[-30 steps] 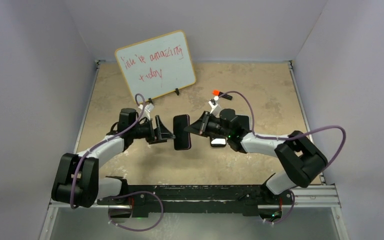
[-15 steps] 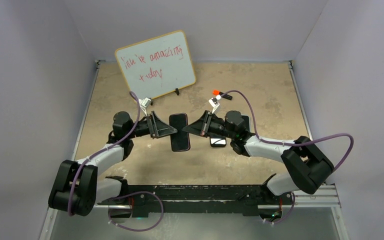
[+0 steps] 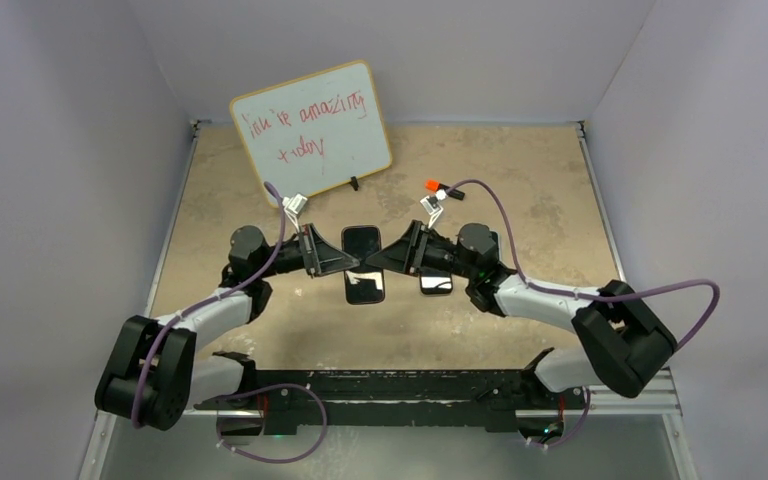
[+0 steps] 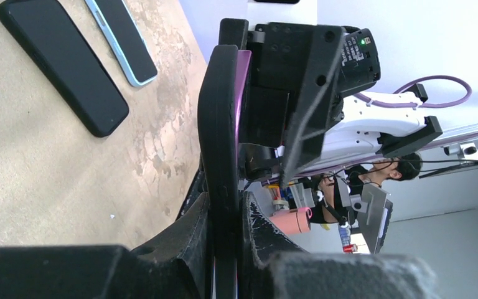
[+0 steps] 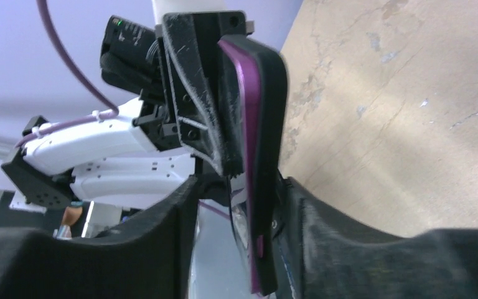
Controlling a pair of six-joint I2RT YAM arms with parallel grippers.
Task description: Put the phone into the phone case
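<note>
Jaws of the left gripper (image 4: 227, 212) were clenched on the black phone case (image 4: 218, 124), holding it flat in the air above the table (image 3: 520, 190). Those of the right gripper (image 5: 239, 187) stood parted around its other end. A purple layer (image 5: 249, 124) sat in the case; whether it was the phone could not be told. A black slab (image 4: 62, 68) and a blue-edged phone (image 4: 121, 40) lay side by side on the table.

Top view: even, diffuse overhead light; soft shadows beneath arms (image 3: 210, 305) on table (image 3: 530, 180); glare on phone (image 3: 365, 290) screen. Wrist views: bright; near fingers (image 4: 174, 249) blurred, dark; case (image 4: 218, 124) sharp; wall (image 4: 423, 37) behind washed out.
</note>
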